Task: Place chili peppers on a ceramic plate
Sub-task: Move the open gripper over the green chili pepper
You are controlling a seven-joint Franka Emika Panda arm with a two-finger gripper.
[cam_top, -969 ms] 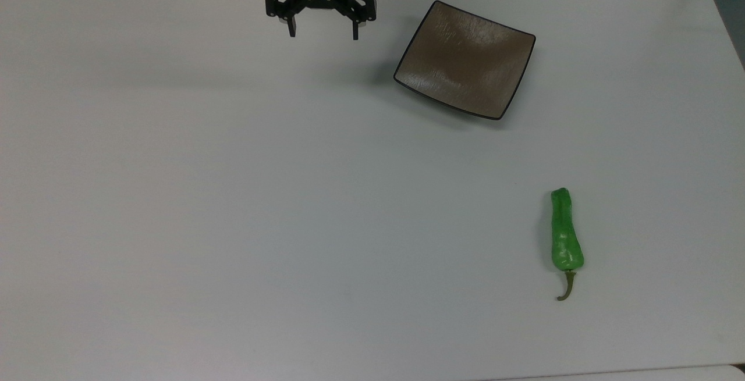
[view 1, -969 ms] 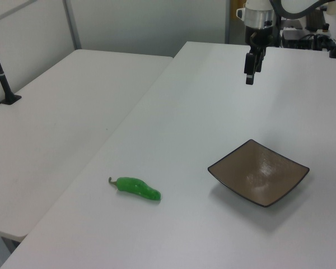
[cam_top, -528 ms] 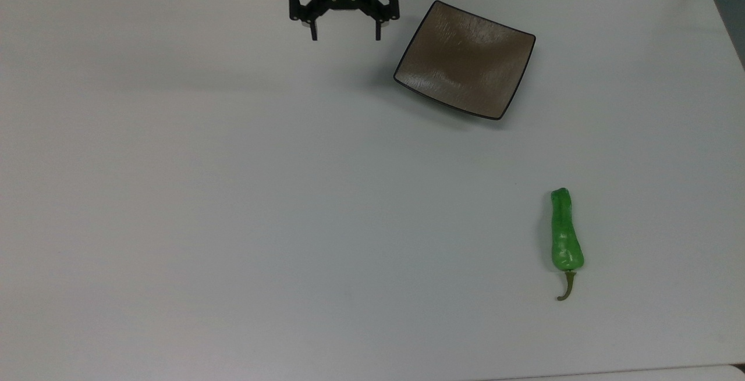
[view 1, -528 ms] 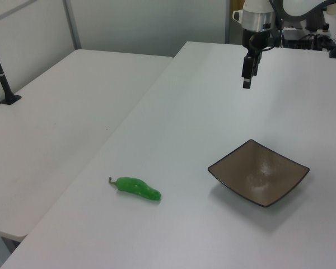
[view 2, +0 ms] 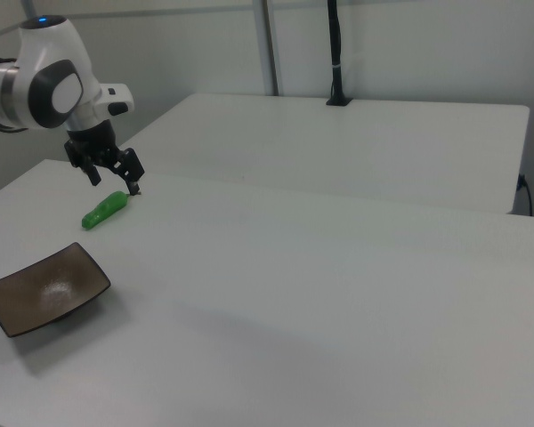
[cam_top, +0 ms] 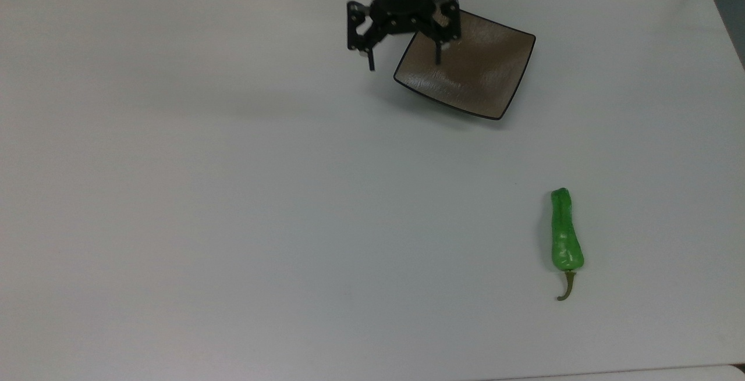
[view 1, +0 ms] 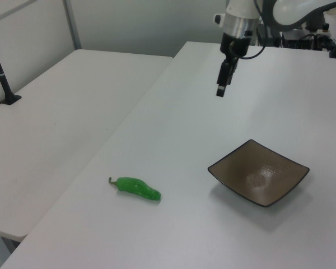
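White and bare but for two objects, the table (cam_top: 233,195) runs across all three views, with a second pale table beyond it in the left view and the right view. Above it hangs the end effector (cam_top: 404,62), black, below a white wrist, its two fingers (cam_top: 371,62) spread wide apart and holding nothing. In the top view one fingertip overlaps the near corner of the ceramic plate (cam_top: 483,73), and the other lies over bare table just to the top view's left of the plate's edge. The left view shows the end effector (view 1: 220,91) raised well clear of the surface, with the ceramic plate (view 1: 260,179) lower in that picture and to the left view's right. The chili pepper (cam_top: 565,235) lies flat on the table, well apart from the end effector, far toward the top view's lower right, stem pointing to the bottom edge. In the right view the end effector (view 2: 114,181) sits just above the chili pepper (view 2: 104,210), and the ceramic plate (view 2: 44,289) rests below both.
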